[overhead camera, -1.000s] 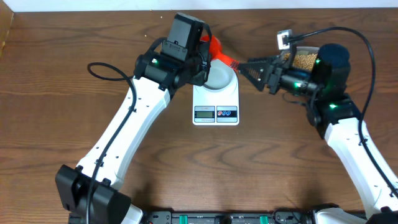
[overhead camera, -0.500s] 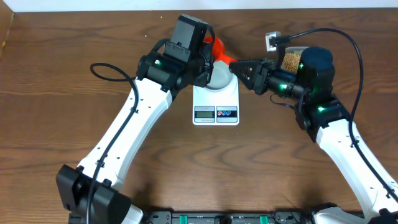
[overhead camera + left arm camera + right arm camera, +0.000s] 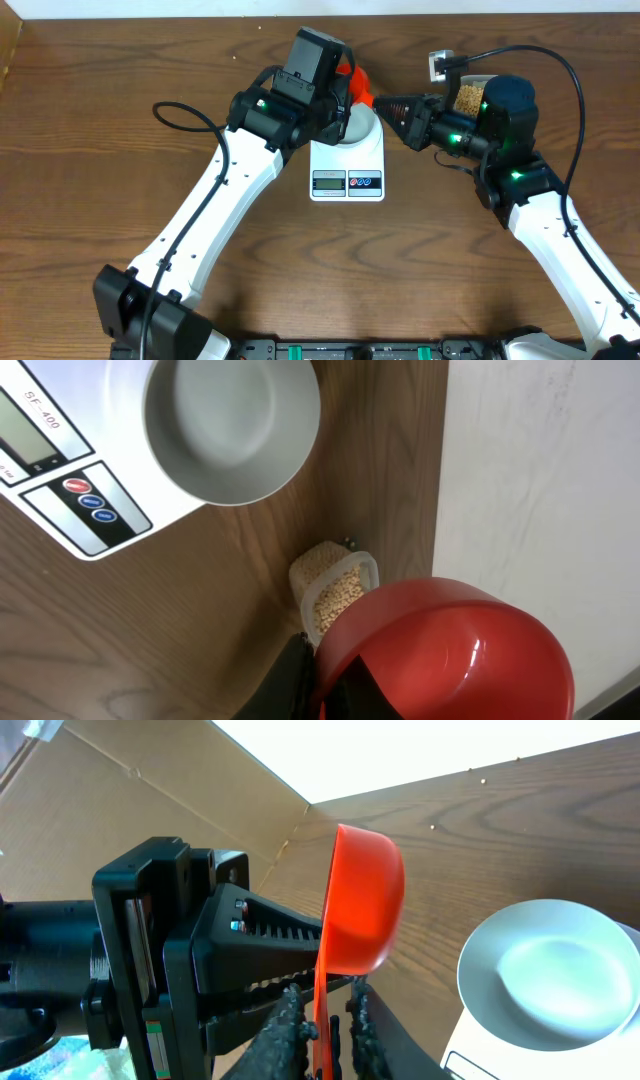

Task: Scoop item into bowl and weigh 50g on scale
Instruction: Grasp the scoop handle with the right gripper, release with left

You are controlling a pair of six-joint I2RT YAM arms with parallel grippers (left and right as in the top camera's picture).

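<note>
A red scoop [image 3: 356, 80] hangs above the table's far side, just past the scale [image 3: 347, 170]. My left gripper [image 3: 343, 92] is shut on it; in the left wrist view the scoop's empty cup [image 3: 450, 650] fills the lower right beside my left gripper [image 3: 318, 685]. My right gripper [image 3: 325, 1025] is closing its fingers on either side of the scoop's thin handle [image 3: 322, 1000]. The white bowl [image 3: 232, 425] sits empty on the scale [image 3: 75, 500]. The item, tan beans [image 3: 466, 97], lies in a clear tub behind my right arm.
The tub of beans [image 3: 333, 590] stands near the table's back edge, by a white wall [image 3: 540, 480]. The left arm's black wrist [image 3: 170, 950] faces my right gripper closely. The scale's display and buttons [image 3: 346, 181] face the front.
My right gripper moved left to the scoop and narrowed its jaws around the handle. The left arm shifted slightly to the right and toward the front, still holding the scoop.
</note>
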